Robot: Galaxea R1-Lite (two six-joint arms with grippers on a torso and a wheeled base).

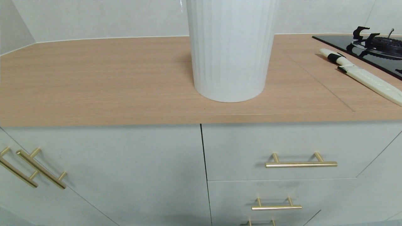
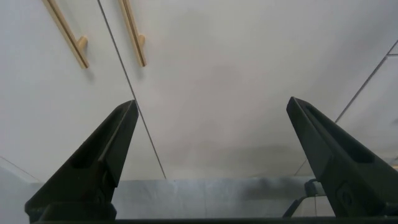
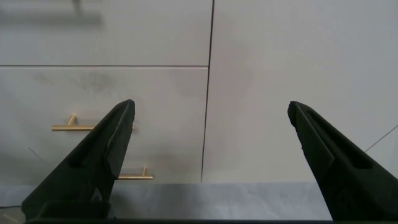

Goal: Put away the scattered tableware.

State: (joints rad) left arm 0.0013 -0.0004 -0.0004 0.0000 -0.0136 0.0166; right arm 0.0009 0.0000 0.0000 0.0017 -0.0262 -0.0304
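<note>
A cream-handled knife with a black band lies on the wooden counter at the far right, beside the hob. A tall white ribbed container stands at the counter's middle, its top out of frame. My left gripper is open, its dark fingers spread wide with nothing between them, facing the pale cabinet doors. My right gripper is also open and holds nothing, facing the drawer fronts below the counter.
A black hob with a burner grate sits at the back right. Below the counter are pale cabinet doors with gold bar handles on the left and stacked drawers with gold handles on the right. The counter's left half is bare.
</note>
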